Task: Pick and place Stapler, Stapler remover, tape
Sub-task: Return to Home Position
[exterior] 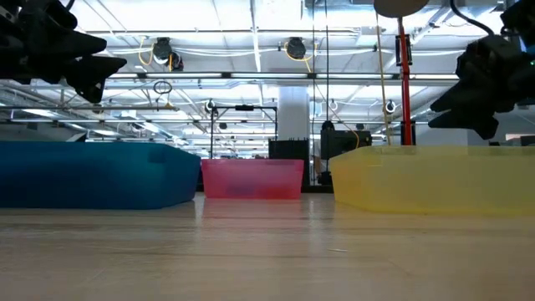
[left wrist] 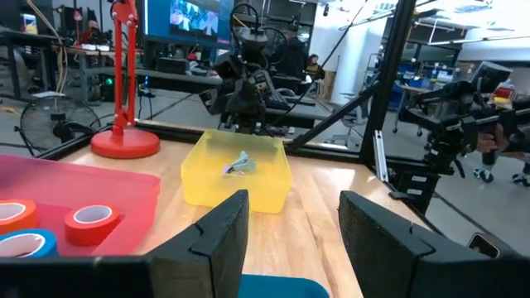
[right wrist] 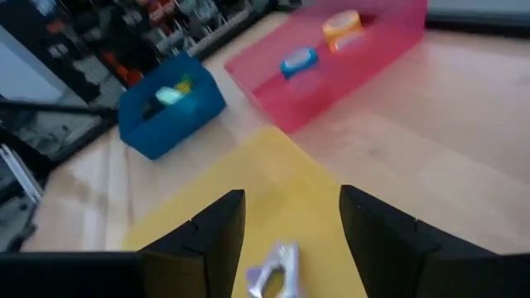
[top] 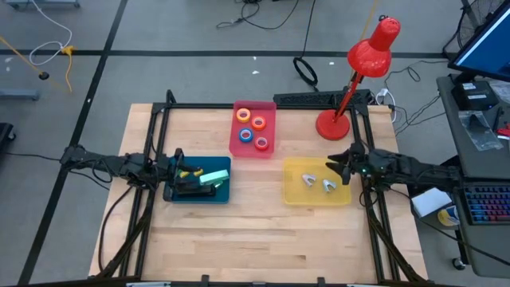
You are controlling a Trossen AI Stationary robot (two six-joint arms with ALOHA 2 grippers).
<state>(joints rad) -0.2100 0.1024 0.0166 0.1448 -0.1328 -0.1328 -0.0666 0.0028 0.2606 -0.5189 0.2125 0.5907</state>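
Nearest, at nine o'clock, our left gripper (top: pixel 169 171) hangs partly open and empty over the blue bin (top: pixel 203 197) holding the green stapler (top: pixel 213 179). At three, our right gripper (top: pixel 339 165), equally open and empty, hangs beside the yellow bin (top: pixel 307 166) with pale staple removers (top: pixel 328 186). Farther, at twelve, the pink bin (top: pixel 238 148) holds blue, orange, red and yellow tape rings (top: pixel 245 134).

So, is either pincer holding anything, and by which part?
Nothing is held. The left pincer is open and empty by the blue bin; the right pincer is open and empty at the yellow bin.
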